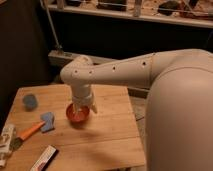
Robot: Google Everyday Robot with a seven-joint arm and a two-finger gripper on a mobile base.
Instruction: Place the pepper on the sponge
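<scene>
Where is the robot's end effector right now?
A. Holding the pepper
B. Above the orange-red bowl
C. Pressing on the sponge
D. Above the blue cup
B: the end effector hangs right above the orange-red bowl, while the pepper and the sponge lie off to the side, away from it.

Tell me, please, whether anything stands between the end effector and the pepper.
Only the flat sponge lies between them; the end effector hangs over the red bowl, the pepper just beyond the sponge.
</scene>
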